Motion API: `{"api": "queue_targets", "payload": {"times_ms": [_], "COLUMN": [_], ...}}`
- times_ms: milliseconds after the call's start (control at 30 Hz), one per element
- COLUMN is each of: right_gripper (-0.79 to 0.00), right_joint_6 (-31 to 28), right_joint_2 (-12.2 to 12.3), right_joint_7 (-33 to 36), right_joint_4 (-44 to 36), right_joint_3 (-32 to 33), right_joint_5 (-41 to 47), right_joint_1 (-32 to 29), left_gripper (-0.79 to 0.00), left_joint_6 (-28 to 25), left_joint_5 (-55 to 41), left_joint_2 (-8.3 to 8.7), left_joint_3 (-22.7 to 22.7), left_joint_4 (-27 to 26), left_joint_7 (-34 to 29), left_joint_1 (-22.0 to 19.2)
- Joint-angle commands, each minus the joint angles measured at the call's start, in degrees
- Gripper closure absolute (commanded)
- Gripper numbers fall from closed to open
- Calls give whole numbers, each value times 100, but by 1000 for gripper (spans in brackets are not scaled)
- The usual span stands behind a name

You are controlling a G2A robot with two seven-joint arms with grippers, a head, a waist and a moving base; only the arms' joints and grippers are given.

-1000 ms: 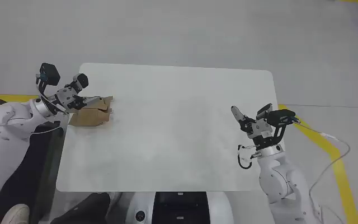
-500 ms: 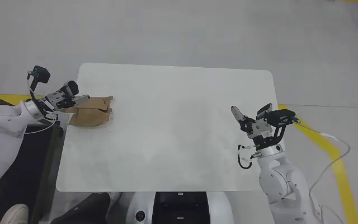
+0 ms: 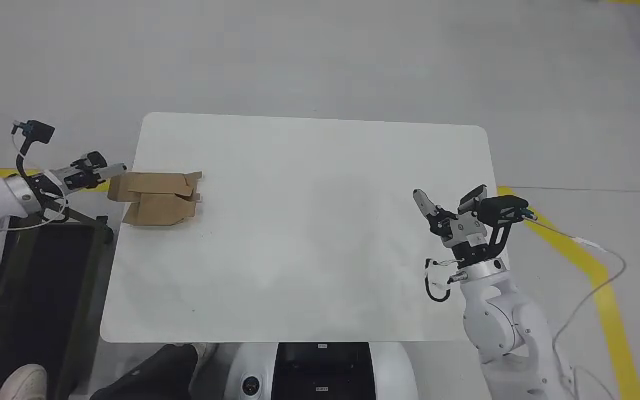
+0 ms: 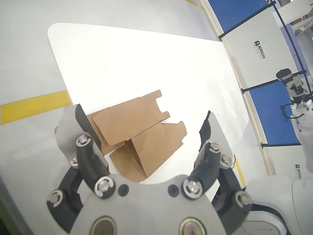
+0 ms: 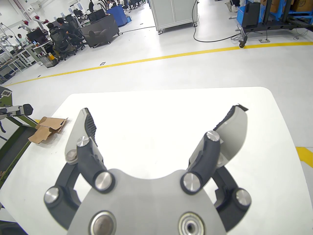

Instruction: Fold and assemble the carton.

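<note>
Carton point(image 3: 158, 197): brown, partly folded, flat at table's point(image 3: 320, 230) left edge.
Left gripper point(image 4: 143, 110): fingers wide, empty, beside carton's left end.
Right gripper point(image 3: 449, 193): fingers wide, empty, right edge.

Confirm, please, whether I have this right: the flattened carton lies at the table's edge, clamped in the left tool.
Not quite. The flattened carton does lie at the edge of the table, but the left tool is not clamped on it. The left wrist view shows its jaws spread wide open, holding nothing.

Right arm point(image 3: 497, 320) white, rounded, blk cable point(image 3: 432, 286), gripper point(image 5: 162, 110) silver w/ blk pads point(image 5: 90, 123), screws point(image 5: 105, 182)
</note>
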Motion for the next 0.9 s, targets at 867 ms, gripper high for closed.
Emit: {"api": "queue_targets", "payload": {"times_ms": [867], "right_gripper": [-785], "right_joint_6": [0], "right_joint_2": [0], "right_joint_7": [0], "right_joint_4": [0], "right_joint_3": [0], "right_joint_5": [0], "right_joint_1": [0], "left_gripper": [-785], "left_joint_6": [1134], "left_joint_5": [758], "left_joint_2": [-181], "left_joint_3": [242], "left_joint_4": [1084], "left_joint_7": [273], "left_joint_1": [-315]}}
